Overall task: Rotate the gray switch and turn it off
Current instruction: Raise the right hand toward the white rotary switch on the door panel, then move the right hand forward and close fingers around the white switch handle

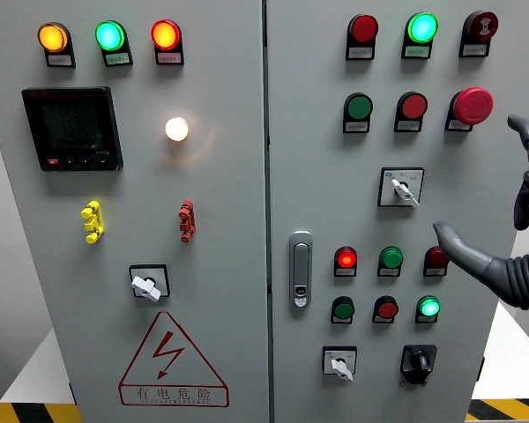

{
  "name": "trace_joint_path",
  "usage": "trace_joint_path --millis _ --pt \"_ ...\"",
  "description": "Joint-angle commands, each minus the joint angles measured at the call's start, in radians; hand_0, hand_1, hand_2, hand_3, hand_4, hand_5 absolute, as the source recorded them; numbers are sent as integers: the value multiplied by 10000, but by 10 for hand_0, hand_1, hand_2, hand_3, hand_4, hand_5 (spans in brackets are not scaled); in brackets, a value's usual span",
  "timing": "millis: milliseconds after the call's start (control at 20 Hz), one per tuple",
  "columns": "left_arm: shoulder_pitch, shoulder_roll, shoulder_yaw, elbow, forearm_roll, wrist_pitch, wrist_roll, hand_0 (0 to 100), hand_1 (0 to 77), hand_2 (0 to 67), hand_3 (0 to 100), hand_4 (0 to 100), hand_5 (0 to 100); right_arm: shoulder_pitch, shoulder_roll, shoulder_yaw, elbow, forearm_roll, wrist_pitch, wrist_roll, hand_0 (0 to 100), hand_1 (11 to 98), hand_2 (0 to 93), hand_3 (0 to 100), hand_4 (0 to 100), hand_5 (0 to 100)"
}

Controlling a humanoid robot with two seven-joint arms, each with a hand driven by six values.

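Three gray rotary switches sit on the gray cabinet in the head view. One is on the right door's middle (403,188), its white handle pointing down-right. A second is at the right door's bottom (339,364), and the third is on the left door (147,285). My right hand (492,198) comes in from the right edge, its dark fingers (454,242) spread and holding nothing. It hovers right of the middle switch, apart from it, with the thumb tip near a dark red button (435,259). The left hand does not show.
A black rotary knob (418,359) sits right of the bottom gray switch. Lit and unlit push buttons surround the switches, with a red mushroom stop button (473,106) above my hand. A door handle (301,269) is at the seam. The left door carries a meter (71,129) and warning triangle (172,361).
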Motion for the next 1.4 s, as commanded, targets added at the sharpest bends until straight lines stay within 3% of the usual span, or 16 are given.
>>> trace_joint_path --millis 0,100,150,300,350,400,750,1350 --pt "0 0 0 0 0 0 0 340 0 123 223 119 122 31 0 -4 -62 0 0 -17 0 386 117 928 1000 954" --pt "0 0 0 0 0 0 0 340 0 123 222 119 122 31 0 -34 -93 16 0 -47 0 386 125 927 1000 955" --pt "0 0 0 0 0 0 0 340 0 123 223 119 122 31 0 -35 -124 61 15 -169 0 386 176 927 1000 955" --pt "0 0 0 0 0 0 0 339 0 123 223 119 122 153 0 -96 -292 781 61 -874 0 384 247 927 1000 952" --pt "0 0 0 0 0 0 0 339 0 123 223 119 122 199 0 -126 -323 874 91 -1043 0 383 309 926 1000 953" --pt "0 0 0 0 0 0 0 339 0 123 223 119 122 200 0 -157 -384 875 92 -1105 0 383 313 926 1000 953" --pt "0 0 0 0 0 0 0 338 0 123 222 119 122 506 0 -586 -967 951 76 -1473 0 384 533 924 1000 955" --pt "0 0 0 0 0 0 0 339 0 123 222 120 122 1027 0 -802 -1933 951 76 -1505 0 376 586 922 1000 955"
